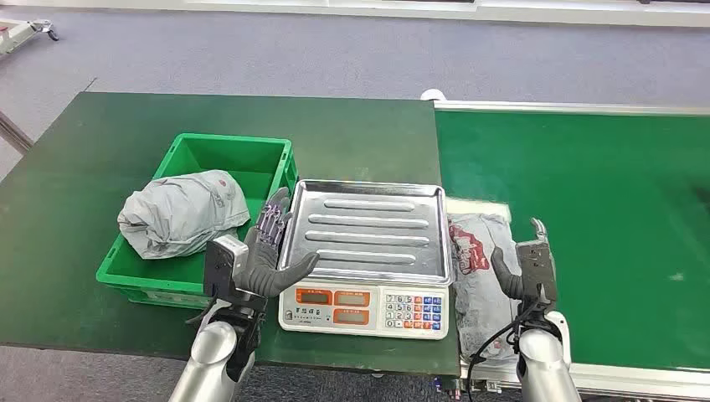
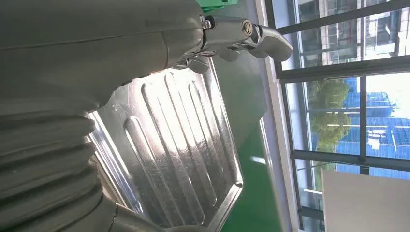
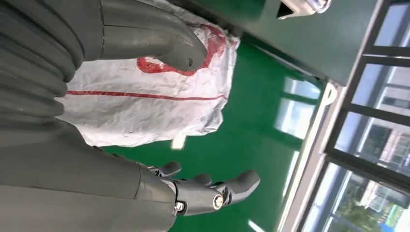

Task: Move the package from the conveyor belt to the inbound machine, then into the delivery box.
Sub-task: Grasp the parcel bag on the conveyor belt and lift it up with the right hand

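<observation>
- While I look down from the head view, I see the white package (image 1: 479,276) with red print lying flat on the green conveyor belt (image 1: 603,234), just beside the right side of the inbound machine (image 1: 366,276).
- My right hand (image 1: 527,268) is next to that package, on its right side, with its fingers (image 3: 212,191) spread apart and holding nothing. Its thumb (image 3: 159,46) reaches over the package, but I cannot tell if it touches it.
- My left hand (image 1: 264,251) is at the left edge of the machine's shiny metal tray (image 1: 368,230). Its fingers (image 1: 274,213) are spread and hold nothing. The thumb lies by the tray's front left corner.
- The machine has a silver tray on top and orange screens and number keys on the front.
- Left of the machine, a green delivery box (image 1: 197,280) sits on the dark green counter (image 1: 84,167). A grey package (image 1: 184,213) already lies in it, leaning over the box's left wall.
- In the left wrist view I see the tray (image 2: 169,150) up close, with long raised lines on it.
</observation>
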Controlling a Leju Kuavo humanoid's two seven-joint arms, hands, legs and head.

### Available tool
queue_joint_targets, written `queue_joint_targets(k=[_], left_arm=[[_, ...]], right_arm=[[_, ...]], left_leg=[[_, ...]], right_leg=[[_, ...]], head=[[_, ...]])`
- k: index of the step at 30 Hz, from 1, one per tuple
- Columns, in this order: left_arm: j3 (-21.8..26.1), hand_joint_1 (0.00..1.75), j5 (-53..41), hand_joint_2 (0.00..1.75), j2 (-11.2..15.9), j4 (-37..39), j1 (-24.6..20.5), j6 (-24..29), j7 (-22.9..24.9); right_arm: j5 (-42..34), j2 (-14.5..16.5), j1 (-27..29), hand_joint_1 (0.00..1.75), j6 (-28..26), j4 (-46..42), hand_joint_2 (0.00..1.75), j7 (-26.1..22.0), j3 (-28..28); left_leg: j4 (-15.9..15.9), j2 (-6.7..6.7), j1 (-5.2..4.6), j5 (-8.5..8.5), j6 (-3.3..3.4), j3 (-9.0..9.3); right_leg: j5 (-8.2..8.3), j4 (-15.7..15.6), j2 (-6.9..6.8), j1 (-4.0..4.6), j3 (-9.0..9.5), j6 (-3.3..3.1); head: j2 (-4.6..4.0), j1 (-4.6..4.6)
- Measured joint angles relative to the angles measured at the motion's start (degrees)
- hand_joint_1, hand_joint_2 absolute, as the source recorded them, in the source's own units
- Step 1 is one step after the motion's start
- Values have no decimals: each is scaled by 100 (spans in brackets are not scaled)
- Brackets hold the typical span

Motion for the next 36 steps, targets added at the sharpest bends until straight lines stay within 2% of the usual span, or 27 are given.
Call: queue_joint_targets(k=[7,17,33,34,36], left_arm=[[1,0,-4,175,0,-29,1,-50,23],[1,0,-2,175,0,-96,-30,-71,72],[2,0,27,175,-1,-109,-129,-89,132],[1,0,28,175,-1,-109,-131,-89,132],[1,0,28,175,-1,-102,-142,-89,133]], right_arm=[[631,1,-297,0,426,842,175,624,7],[1008,104,-708,0,562,2358,175,653,168],[982,232,-791,0,427,3073,175,684,214],[1002,241,-782,15,387,3082,175,689,214],[1045,256,-757,103,304,3108,175,696,214]], left_leg=[[0,0,0,1,0,0],[0,1,0,0,0,7],[1,1,1,-13,15,88],[1,1,1,-15,17,95],[1,2,2,-21,20,110]], right_leg=[[0,0,0,0,1,0],[-2,0,0,2,6,2],[-16,-10,1,4,94,13],[-17,-11,1,5,102,14],[-24,-14,1,5,117,17]], head=[[0,0],[0,0],[0,0],[0,0],[0,0]])
